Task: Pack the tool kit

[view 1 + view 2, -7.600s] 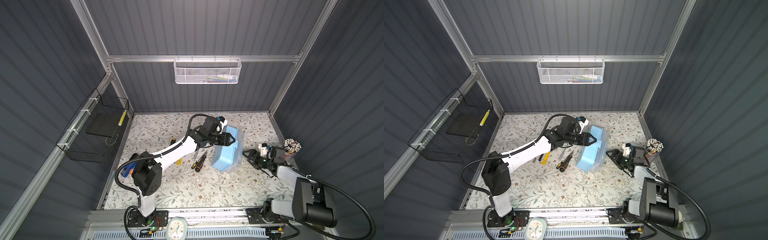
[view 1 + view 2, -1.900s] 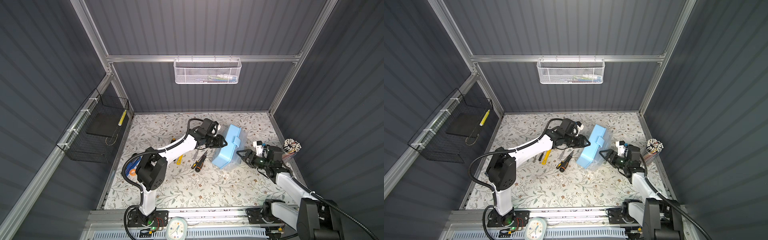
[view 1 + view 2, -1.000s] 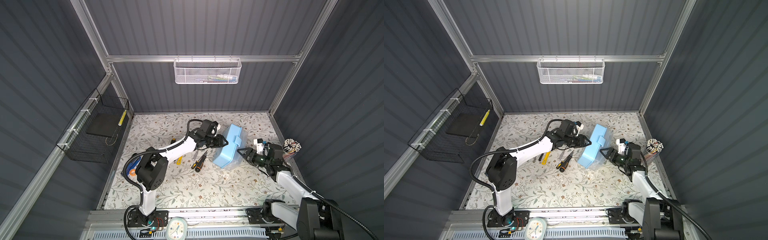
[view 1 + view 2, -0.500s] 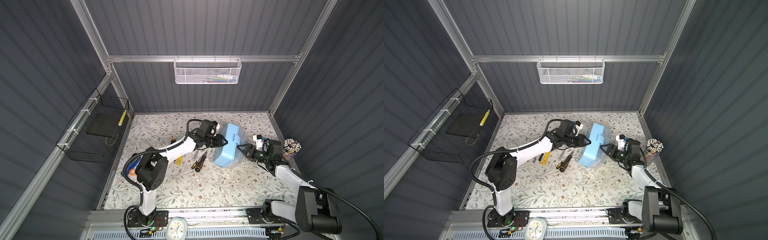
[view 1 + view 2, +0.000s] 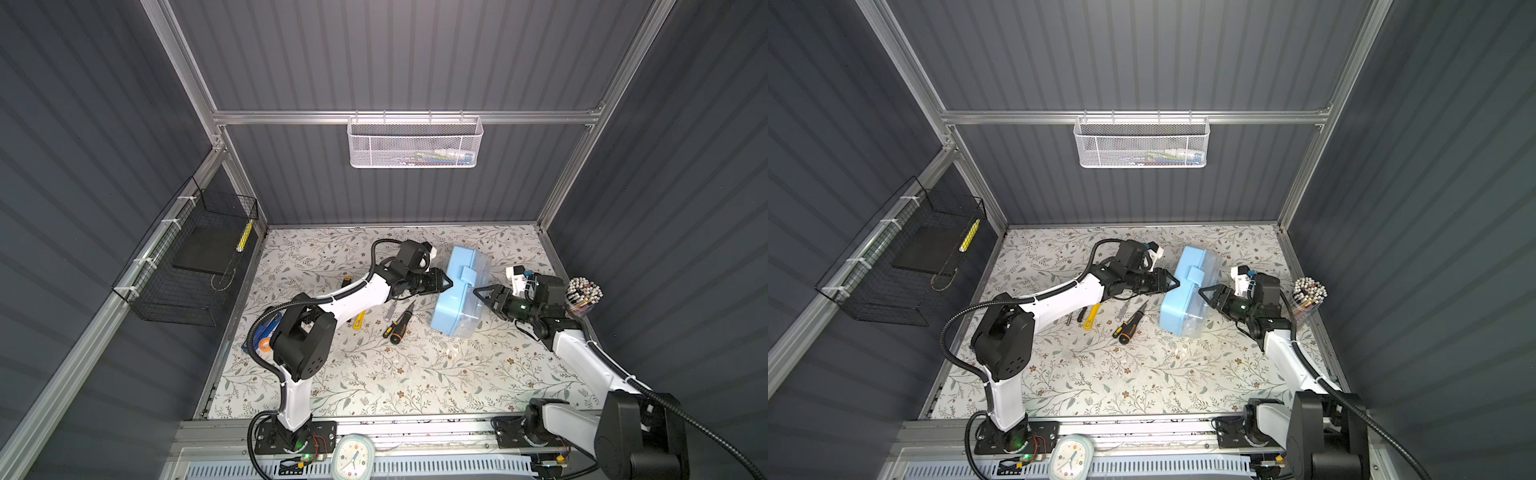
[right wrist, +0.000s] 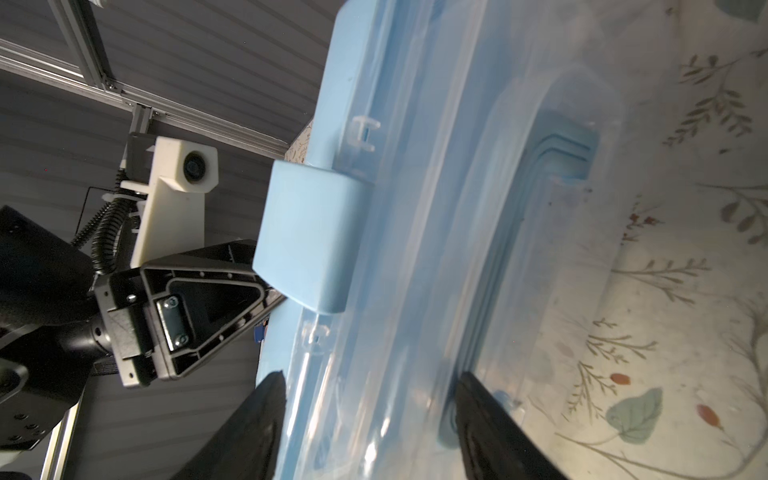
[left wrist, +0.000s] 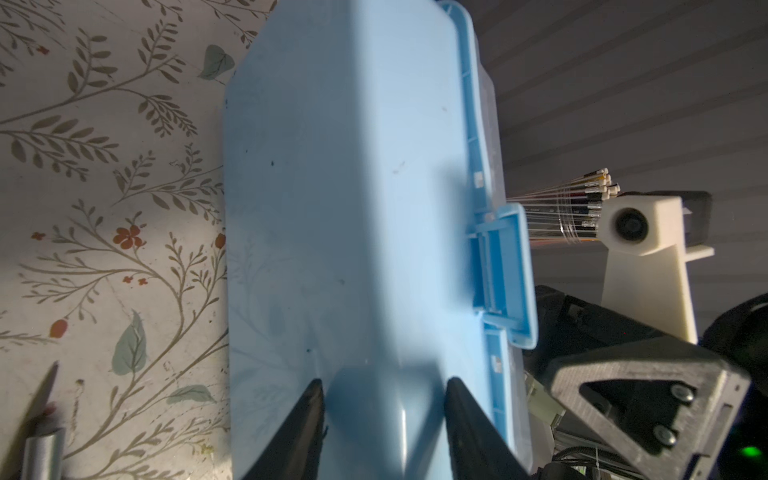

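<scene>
So, from your front edge outward: the first things you meet on the tabletop are the loose tools. There is an orange-and-black screwdriver, a thin metal tool just beyond it, and a yellow tool partly under the left arm. All of them lie outside the tool kit.

The kit sits in the far right quarter, tipped up on one long side. Its blue base faces left, its clear lid faces right, and its latch is on top.

The left gripper meets the base with its jaws partly apart. Its fingers lie against flat plastic and clamp nothing. The right gripper faces the lid with its jaws spread wide astride the latch-side rim. Whether its pads press yet, you cannot tell from these pictures.

I judge you are at the opening step, with no packing begun. The next move calls for tipping the case down onto its base. The case should end base down, or the tools are likely to slide out.

Both top views give you the layout and the scattered tools, but not the latch in detail. The left wrist view shows the latch standing proud of the rim, seemingly lifted. The right wrist view alone looks through the lid. It shows the blue handle and no tool that I can make out inside.

The top views take in what lies beyond: the cup of pens at the right edge and the white mesh basket on the back wall. Neither is part of your job.
</scene>
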Controlling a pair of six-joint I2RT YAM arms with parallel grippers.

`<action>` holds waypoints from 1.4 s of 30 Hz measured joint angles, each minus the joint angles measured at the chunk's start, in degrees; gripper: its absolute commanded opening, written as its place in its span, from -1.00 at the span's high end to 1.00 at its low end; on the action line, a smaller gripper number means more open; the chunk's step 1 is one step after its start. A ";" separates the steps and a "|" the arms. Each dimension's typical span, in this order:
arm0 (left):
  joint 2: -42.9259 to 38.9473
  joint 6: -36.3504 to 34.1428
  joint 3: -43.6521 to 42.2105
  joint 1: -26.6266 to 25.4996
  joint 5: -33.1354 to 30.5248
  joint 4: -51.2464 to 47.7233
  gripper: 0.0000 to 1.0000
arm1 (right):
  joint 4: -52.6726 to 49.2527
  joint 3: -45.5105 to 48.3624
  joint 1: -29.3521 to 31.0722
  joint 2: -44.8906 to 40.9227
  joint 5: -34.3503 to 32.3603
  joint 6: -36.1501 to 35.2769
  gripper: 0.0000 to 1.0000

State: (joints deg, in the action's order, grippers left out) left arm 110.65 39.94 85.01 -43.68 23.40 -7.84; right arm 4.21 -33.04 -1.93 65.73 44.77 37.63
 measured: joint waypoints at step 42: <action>-4.70 0.42 -12.39 -0.79 -1.14 -0.28 0.02 | -15.85 -13.49 2.99 0.07 -13.25 -11.50 -0.84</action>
State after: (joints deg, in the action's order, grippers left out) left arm 105.95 40.36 72.62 -44.47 22.26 -8.12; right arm -11.64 -46.52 1.06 65.80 31.53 26.13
